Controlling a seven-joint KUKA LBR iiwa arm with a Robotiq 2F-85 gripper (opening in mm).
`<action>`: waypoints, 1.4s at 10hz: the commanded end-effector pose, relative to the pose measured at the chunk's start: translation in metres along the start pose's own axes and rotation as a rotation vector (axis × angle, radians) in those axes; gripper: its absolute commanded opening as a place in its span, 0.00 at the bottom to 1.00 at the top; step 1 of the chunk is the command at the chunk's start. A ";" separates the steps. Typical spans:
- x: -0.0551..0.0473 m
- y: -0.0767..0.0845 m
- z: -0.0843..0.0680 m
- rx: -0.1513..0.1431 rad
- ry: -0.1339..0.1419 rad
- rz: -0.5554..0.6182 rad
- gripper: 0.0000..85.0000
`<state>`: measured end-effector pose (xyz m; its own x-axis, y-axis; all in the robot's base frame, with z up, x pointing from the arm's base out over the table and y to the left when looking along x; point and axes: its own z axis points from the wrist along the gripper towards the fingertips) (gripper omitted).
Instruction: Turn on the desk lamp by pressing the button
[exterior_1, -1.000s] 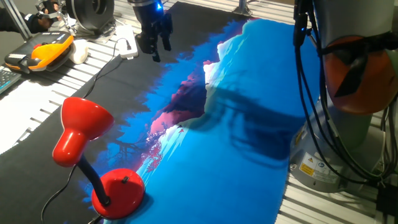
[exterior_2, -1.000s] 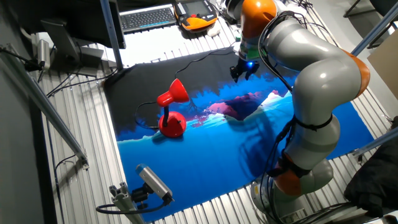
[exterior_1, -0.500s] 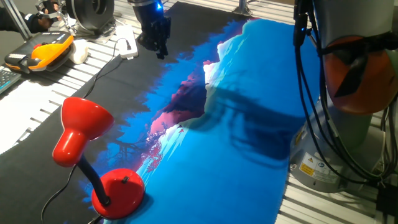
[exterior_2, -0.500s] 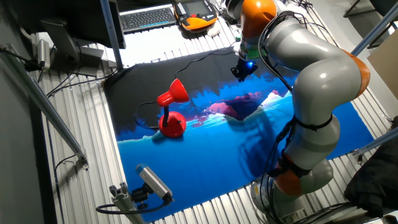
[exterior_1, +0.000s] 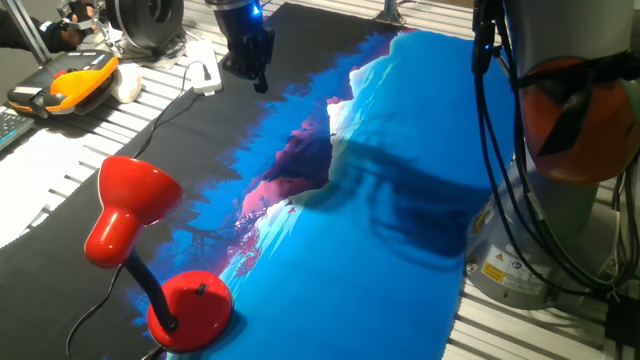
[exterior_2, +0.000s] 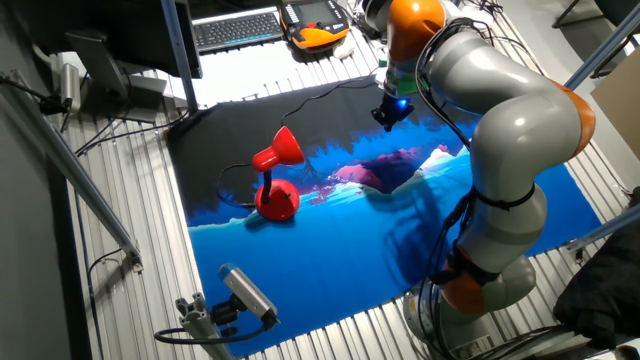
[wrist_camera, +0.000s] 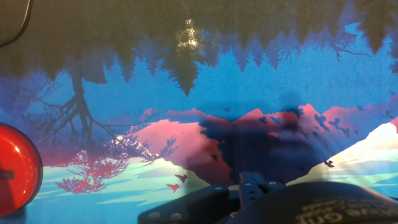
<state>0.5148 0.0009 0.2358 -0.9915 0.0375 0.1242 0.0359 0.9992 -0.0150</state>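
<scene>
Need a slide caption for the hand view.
Hand view over the printed mat, the lamp base's red edge showing at far left, button partly in frame.

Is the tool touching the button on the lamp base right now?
Apart. In one fixed view the tool hangs over the far end of the mat, while the button sits on the desk lamp at the near end.

On my screens the desk lamp (exterior_1: 140, 250) is glossy red on shade and base, with a black neck and a small dark button (exterior_1: 200, 289) on the dome. I see the mat (exterior_1: 380, 200) printed in bright blue, with pink-red mountains, white snowy patches, dark tree outlines and a black upper part. The arm (exterior_2: 500, 130) reads grey with orange joints, and the handheld device (exterior_1: 65, 85) is orange and black.
</scene>
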 end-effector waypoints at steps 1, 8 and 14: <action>0.000 0.000 0.000 0.000 0.000 0.000 0.00; 0.000 0.000 0.000 0.000 0.002 0.011 0.00; -0.001 0.004 -0.021 -0.071 -0.025 0.059 0.00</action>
<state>0.5187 0.0055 0.2567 -0.9903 0.0959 0.1006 0.1014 0.9936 0.0508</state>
